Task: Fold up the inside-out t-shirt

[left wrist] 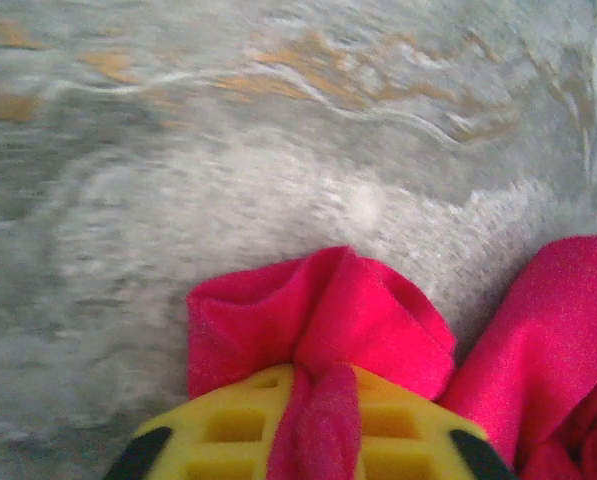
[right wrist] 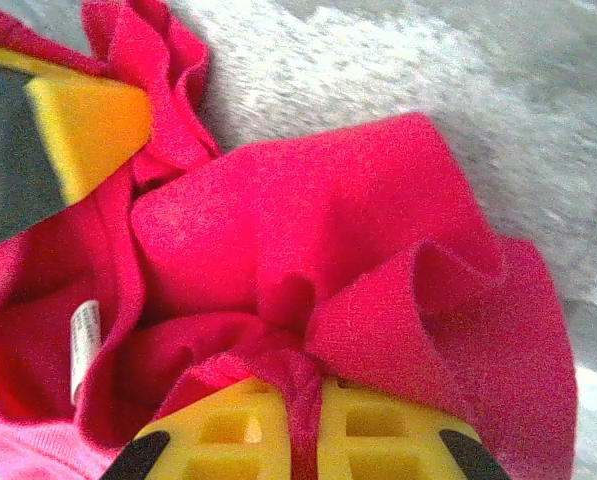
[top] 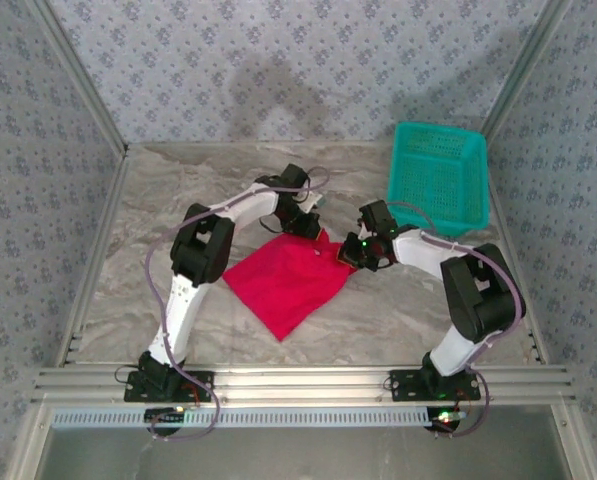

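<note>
**A:** Can you read any words on the red t-shirt [top: 286,282]?

**B:** No. You can see a small white tag [right wrist: 85,348] down in the folds, but its marks are too blurry to read.

**A:** Where is the shirt?

**B:** It lies on the marble table [top: 398,310], in the middle, between your two arms. It looks like a flat red patch with one corner pointing at you.

**A:** What do your left fingers do?

**B:** Your left gripper [left wrist: 314,425] is pressed together on a bunch of red cloth at the far edge of the shirt. The cloth puffs out past the yellow fingers [left wrist: 398,425].

**A:** And the right?

**B:** Your right gripper [right wrist: 300,425] pinches a fold of the same shirt, close beside the left one. Cloth is squeezed tight between its yellow pads [right wrist: 378,430].

**A:** Anything else?

**B:** A teal basket [top: 440,172] stands at the far right, apart from the shirt.
</note>
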Tool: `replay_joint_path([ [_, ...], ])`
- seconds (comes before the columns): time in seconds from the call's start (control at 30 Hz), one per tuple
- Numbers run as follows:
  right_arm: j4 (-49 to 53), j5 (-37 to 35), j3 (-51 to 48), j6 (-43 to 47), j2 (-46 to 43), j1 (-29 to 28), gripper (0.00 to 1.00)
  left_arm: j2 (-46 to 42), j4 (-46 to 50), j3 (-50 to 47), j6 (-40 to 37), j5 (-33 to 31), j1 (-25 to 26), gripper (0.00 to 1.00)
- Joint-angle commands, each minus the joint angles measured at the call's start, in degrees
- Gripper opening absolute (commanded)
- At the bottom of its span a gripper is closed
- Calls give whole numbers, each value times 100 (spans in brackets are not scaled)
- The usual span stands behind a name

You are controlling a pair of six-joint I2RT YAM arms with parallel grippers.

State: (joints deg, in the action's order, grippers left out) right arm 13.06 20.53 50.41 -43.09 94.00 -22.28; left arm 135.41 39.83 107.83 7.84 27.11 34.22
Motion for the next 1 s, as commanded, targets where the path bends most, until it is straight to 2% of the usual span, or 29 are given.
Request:
replay_joint_path([
  [0.0, -19, -93, -178, 63, -238, 129, 0, 468, 825, -500, 47, -924, 146, 0],
  [0.1, 45, -127, -191, 160, -328, 219, 0, 236, 681, -653, 410, -1088, -84, 0],
  [0.3, 495, -65, 631, 638, -18, 454, 0, -995, -834, -1990, 1871, -306, -1028, 0],
  [0.53, 1165, 280, 2345, 1110, 971, 235, 0, -2781, -2852, -3864, 3425, -286, -1137, 0],
  [0.8, 1821, 436, 3536, 1520, 1538, 101, 0, -4008, -3735, -4753, 3838, -536, -1128, 0],
  [0.97, 1928, 373, 3792, 1566, 1975, 117, 0, -3986, -3979, -4944, 3684, -698, -1136, 0],
])
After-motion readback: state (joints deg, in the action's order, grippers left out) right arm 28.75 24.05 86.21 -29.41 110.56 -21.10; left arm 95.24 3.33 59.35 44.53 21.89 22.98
